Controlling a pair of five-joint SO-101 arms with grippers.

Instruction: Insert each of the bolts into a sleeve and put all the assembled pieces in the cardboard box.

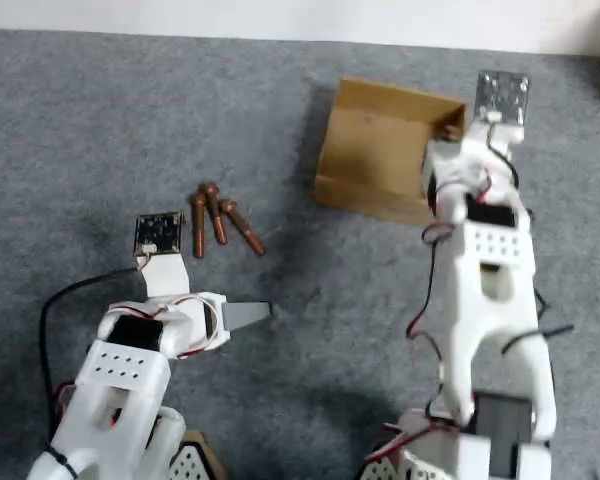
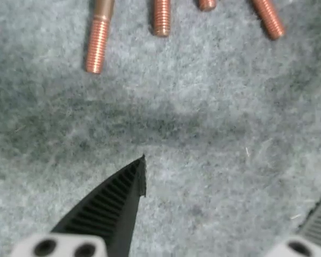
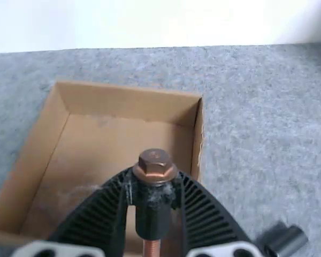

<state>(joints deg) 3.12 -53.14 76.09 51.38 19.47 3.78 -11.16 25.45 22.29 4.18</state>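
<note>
Fingers of the right gripper are closed on a black sleeve with a copper bolt seated in it. The flanged hex head is left standing just clear of the fingertips, and the threaded shank shows beyond the sleeve's other end. The piece is held over the floor of the cardboard box, presumably so that it can be let go inside. In the high view it is carried inside the wall on the right arm's side, so little margin is judged to remain there, while much bare box floor lies open farther in. A spare sleeve is seen on the grey carpet outside that wall. The left gripper is spread wide with nothing in it, low over the carpet and short of the loose bolts. These lie close together in a fan, threaded ends towards the gripper, well apart from the box. Gaps between them are judged tight for a finger, whereas open carpet is left all round the group.
</note>
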